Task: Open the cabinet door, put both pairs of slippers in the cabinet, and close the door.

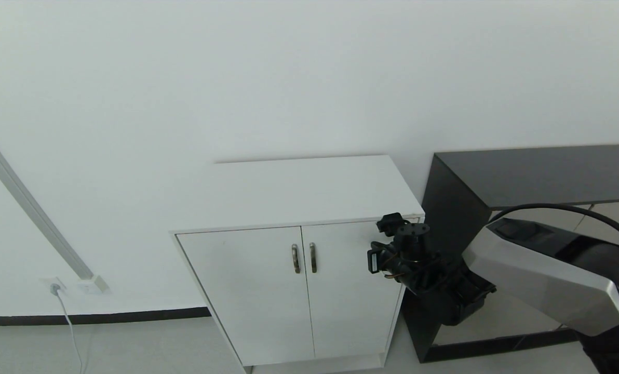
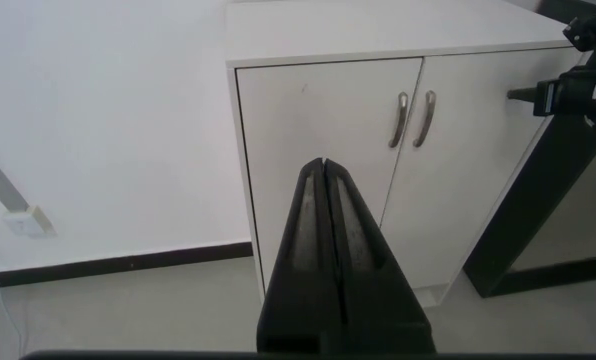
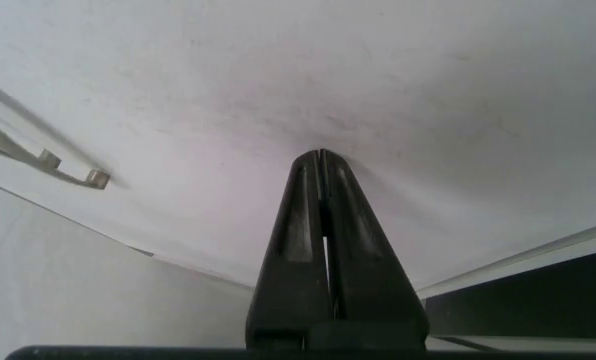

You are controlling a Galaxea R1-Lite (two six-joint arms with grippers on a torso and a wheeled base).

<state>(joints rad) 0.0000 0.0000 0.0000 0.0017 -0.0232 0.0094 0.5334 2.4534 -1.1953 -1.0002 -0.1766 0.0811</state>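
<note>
White cabinet (image 1: 299,192), doors (image 1: 351,291) shut: likely stiff, light-swinging panels; grasp point, slim smooth metal handle (image 1: 312,257) at centre seam. Left end effector (image 2: 323,162), right end effector (image 3: 323,152): clenched, empty.

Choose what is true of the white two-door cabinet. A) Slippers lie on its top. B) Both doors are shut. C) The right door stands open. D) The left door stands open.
B: both doors of the white two-door cabinet lie flush, their curved metal handles side by side at the middle seam.
</note>
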